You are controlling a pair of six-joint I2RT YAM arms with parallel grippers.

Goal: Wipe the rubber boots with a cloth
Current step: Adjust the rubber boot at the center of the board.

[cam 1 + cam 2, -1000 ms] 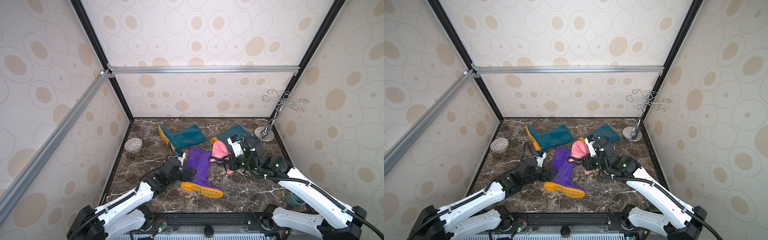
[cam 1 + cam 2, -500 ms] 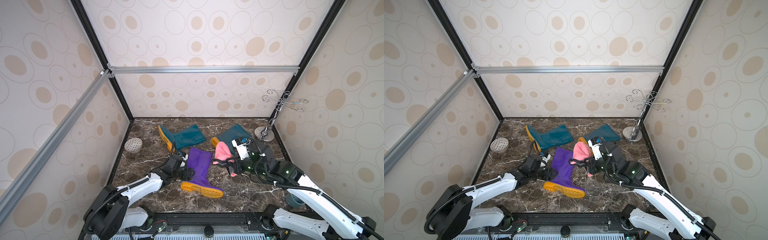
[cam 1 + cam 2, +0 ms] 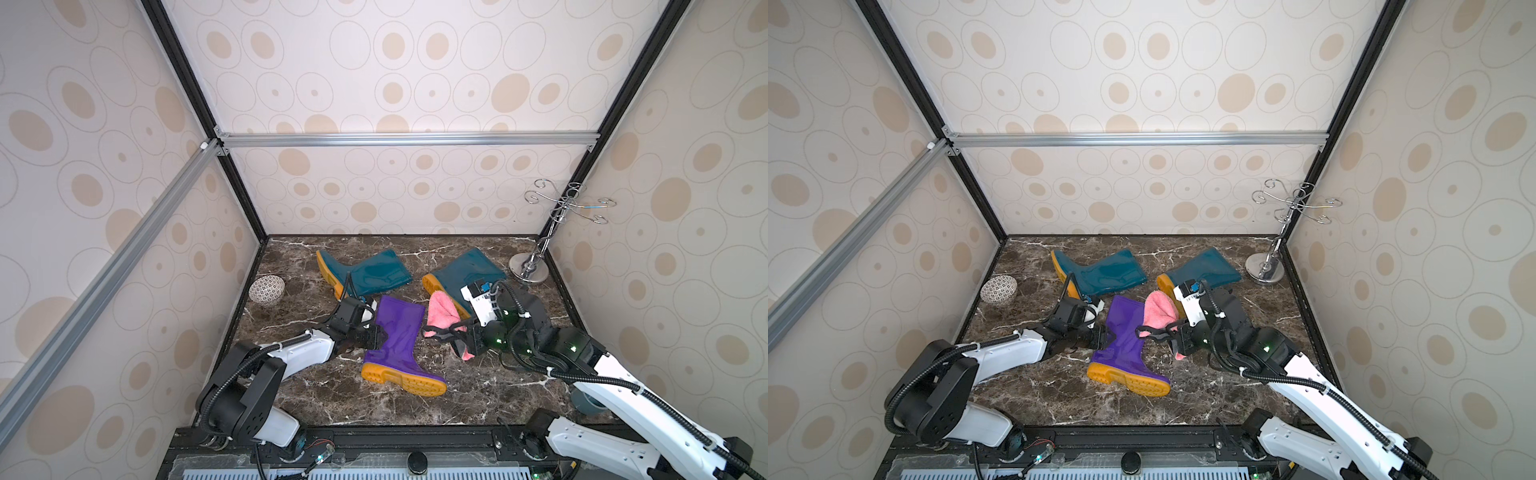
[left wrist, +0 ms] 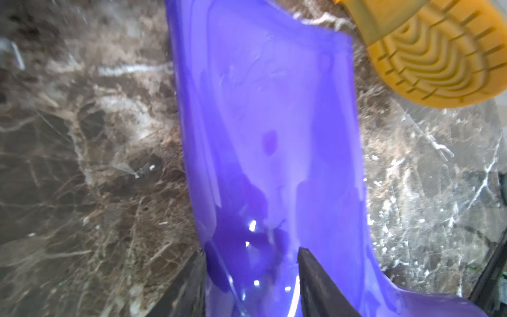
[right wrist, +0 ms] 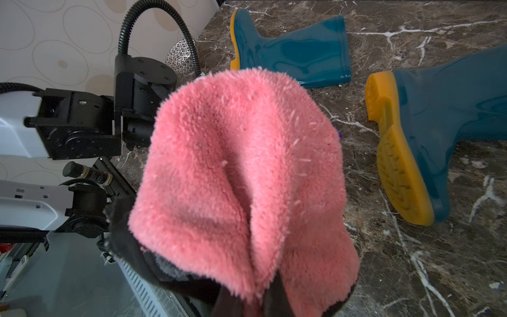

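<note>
Top views both show three glossy boots lying sideways on the marble floor (image 3: pixel 478 395). The purple boot (image 3: pixel 397 332) is mid-floor, its orange treaded sole toward 6 o'clock. One teal boot (image 3: pixel 370 270) lies at its 11 o'clock, the other teal boot (image 3: pixel 469 270) at 1 o'clock. The fluffy pink cloth (image 3: pixel 442 313), dark-edged, sits at the purple boot's 3 o'clock, pinched in the closed right gripper (image 5: pixel 252 296). The left gripper (image 4: pixel 252 282) straddles the purple shaft from 9 o'clock, jaws partly apart; whether they grip it I cannot tell.

Both top views look down from high above the front edge onto the whole marble floor (image 3: pixel 478 395), nearly identical. The left wrist camera sits very close over the purple boot (image 4: pixel 269 137); the right wrist camera looks past the pink cloth (image 5: pixel 241 164) toward the teal boots (image 5: pixel 296 55)
</note>
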